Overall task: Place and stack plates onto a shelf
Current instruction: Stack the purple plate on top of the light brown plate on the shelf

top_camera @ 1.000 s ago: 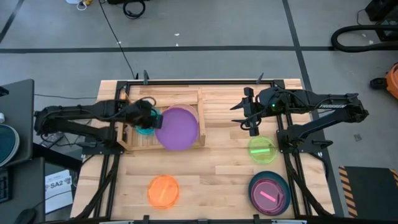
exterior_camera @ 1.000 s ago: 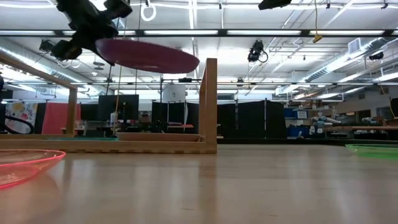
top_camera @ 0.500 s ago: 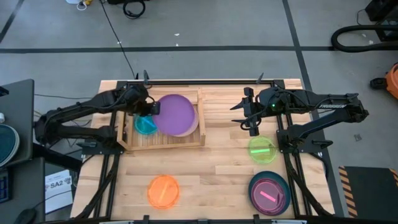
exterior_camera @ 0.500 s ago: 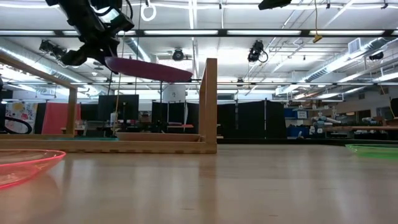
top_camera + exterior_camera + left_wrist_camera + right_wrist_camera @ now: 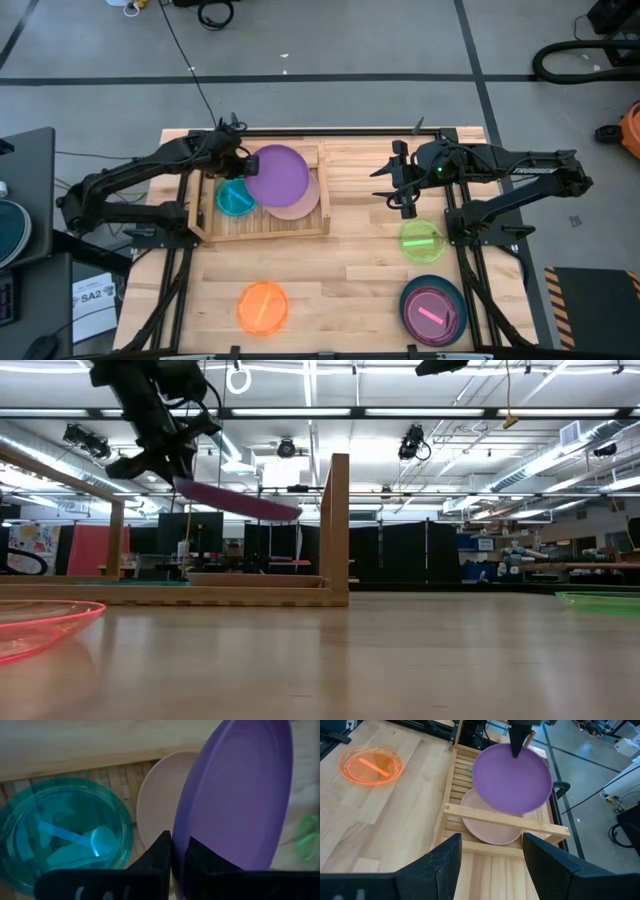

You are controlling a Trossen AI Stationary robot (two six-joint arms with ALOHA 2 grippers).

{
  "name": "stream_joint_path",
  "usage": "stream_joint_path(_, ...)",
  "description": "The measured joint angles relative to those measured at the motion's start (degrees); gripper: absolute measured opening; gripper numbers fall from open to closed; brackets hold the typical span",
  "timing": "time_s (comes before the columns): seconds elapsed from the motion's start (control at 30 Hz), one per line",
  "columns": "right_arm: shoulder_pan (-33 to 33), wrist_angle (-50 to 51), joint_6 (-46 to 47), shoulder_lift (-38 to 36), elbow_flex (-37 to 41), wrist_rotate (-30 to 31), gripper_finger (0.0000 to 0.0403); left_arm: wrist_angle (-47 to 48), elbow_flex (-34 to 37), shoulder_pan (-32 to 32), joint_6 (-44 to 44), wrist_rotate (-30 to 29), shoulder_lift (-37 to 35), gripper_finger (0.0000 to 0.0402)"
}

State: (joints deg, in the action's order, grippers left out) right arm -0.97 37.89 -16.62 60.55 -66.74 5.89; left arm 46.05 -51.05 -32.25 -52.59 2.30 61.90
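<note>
Two dark, slender jointed arms, black flat-fingered grippers, a small green light on the right arm

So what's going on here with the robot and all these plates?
The left gripper is shut on the rim of a purple plate, holding it tilted above a pink plate that lies in the wooden shelf. A teal plate sits beside the pink one in the shelf. The right gripper waits open above the table, near a green plate. An orange plate and a dark teal plate holding a magenta one remain on the table.
</note>
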Motion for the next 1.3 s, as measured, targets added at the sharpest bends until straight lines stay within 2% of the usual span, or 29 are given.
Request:
stream_joint_path(0.4,0.02,0.01,0.00,0.00,0.00,0.00,0.0215,-5.49,0.00,-2.10,3.79,5.87,11.35,0.0029)
stream_joint_path(0.7,0.01,0.03,0.00,0.00,0.00,0.00,0.0215,-6.33,0.00,-2.10,3.90,6.20,16.93,0.0029)
stream_joint_path(1.3,0.01,0.02,0.00,0.00,0.00,0.00,0.0215,-9.05,0.00,-1.88,3.96,5.69,19.22,0.0029)
